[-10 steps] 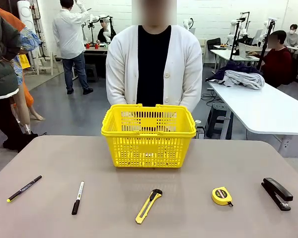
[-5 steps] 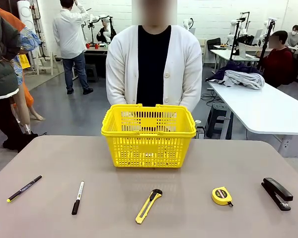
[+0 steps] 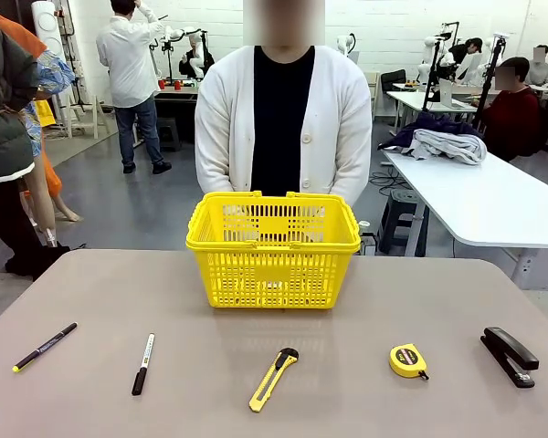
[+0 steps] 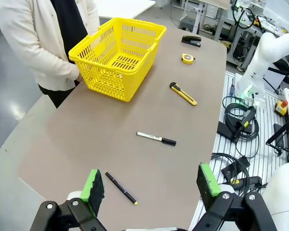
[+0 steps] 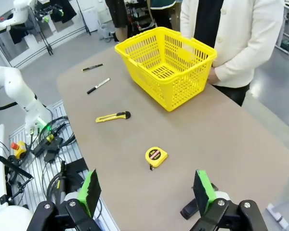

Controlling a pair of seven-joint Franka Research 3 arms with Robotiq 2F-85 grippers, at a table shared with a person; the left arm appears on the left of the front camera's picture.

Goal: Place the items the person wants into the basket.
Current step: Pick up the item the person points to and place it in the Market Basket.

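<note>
The yellow lattice basket (image 3: 273,251) (image 4: 118,57) (image 5: 166,65) stands at the table's far middle, empty, in front of the person (image 3: 283,119) in a white cardigan, whose hands are hidden behind it. Along the near side lie the black pen with a yellow tip (image 3: 44,347) (image 4: 121,188) (image 5: 92,67), the yellow tape measure (image 3: 408,360) (image 4: 187,58) (image 5: 156,156) and the black stapler (image 3: 509,356) (image 4: 191,40) (image 5: 189,209). My left gripper (image 4: 149,186) hangs open high above the pen. My right gripper (image 5: 146,189) hangs open high above the tape measure and stapler.
A white marker with a black cap (image 3: 143,362) (image 4: 156,138) (image 5: 98,85) and a yellow-and-black utility knife (image 3: 273,379) (image 4: 183,93) (image 5: 112,116) lie between the pen and the tape measure. Cables and arm bases sit beside the table (image 3: 210,328) edge.
</note>
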